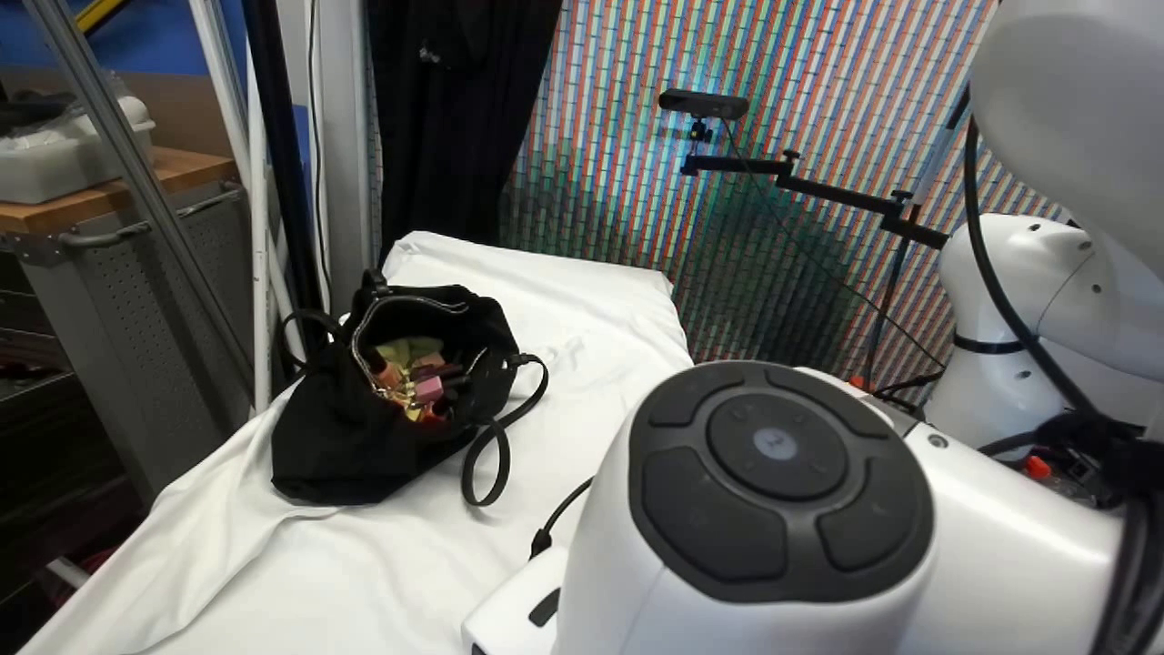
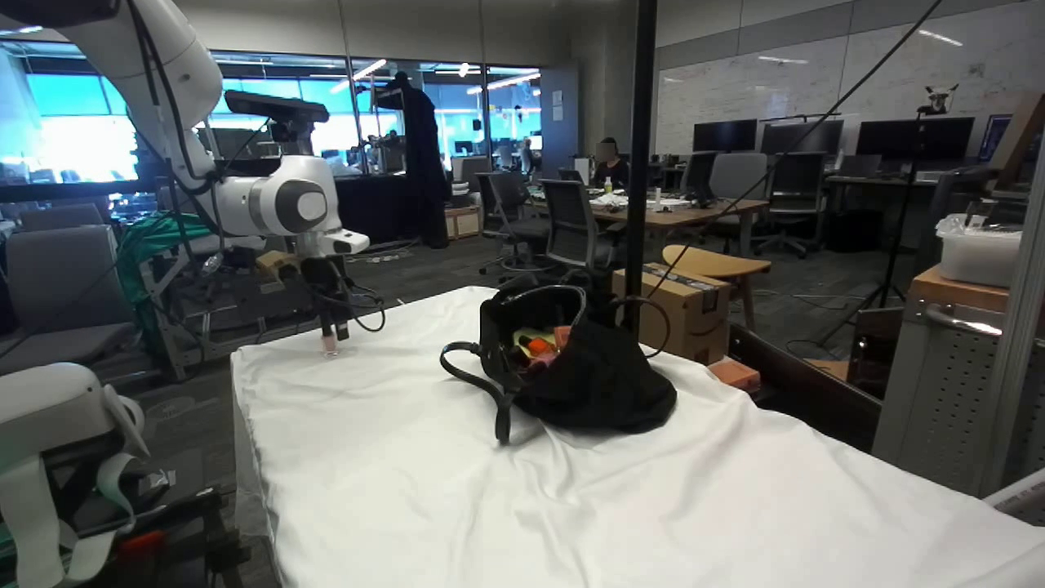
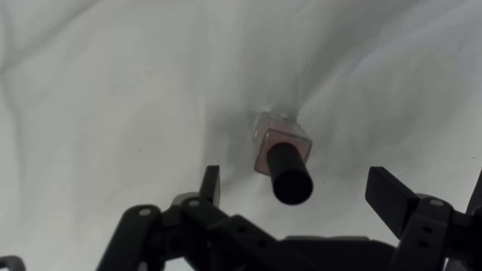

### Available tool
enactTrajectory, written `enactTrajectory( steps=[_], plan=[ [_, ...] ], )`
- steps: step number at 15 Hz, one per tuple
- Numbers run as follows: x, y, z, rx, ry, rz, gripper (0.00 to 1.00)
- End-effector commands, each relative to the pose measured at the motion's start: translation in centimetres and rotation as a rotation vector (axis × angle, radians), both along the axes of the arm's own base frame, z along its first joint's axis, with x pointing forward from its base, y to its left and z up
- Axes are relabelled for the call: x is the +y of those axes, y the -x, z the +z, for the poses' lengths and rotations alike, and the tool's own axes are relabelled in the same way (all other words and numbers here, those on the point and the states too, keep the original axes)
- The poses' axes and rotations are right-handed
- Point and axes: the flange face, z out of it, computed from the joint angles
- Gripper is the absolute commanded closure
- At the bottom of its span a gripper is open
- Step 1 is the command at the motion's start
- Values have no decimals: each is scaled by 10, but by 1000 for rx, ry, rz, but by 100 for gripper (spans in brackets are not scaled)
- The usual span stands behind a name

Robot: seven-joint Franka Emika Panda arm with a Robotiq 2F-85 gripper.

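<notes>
My gripper point(image 3: 296, 178) is open in the wrist view, with a dark finger on each side of a small nail-polish-like bottle point(image 3: 263, 160). The bottle has a clear square body with pink content and a black cylindrical cap. It stands upright on the white cloth, and neither finger appears to touch it. In an exterior view, the gripper point(image 2: 333, 325) points down at the bottle point(image 2: 330, 346) near the cloth's edge. A black bag point(image 1: 355, 450) lies open, with colourful small items point(image 1: 427, 389) inside; the bag point(image 2: 604, 392) shows in both exterior views. The arm hides gripper and bottle in an exterior view.
A wrinkled white cloth point(image 1: 582, 355) covers the table. The bag's strap loops point(image 2: 502, 408) stick out onto the cloth. A black pole point(image 2: 642, 147), a cardboard box point(image 2: 682, 314) and a grey metal cart point(image 1: 164, 318) stand beyond the table. A camera on an arm mount point(image 1: 705, 105) is behind.
</notes>
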Motion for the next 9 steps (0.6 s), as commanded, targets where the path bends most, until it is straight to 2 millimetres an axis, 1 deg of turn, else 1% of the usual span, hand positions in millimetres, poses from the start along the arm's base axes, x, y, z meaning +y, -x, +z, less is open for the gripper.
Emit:
enactTrajectory(
  steps=[1, 9],
  plan=[
    [-1, 9, 12, -13, 16, -17, 0],
    [-4, 25, 7, -2, 16, -12, 0]
  ],
)
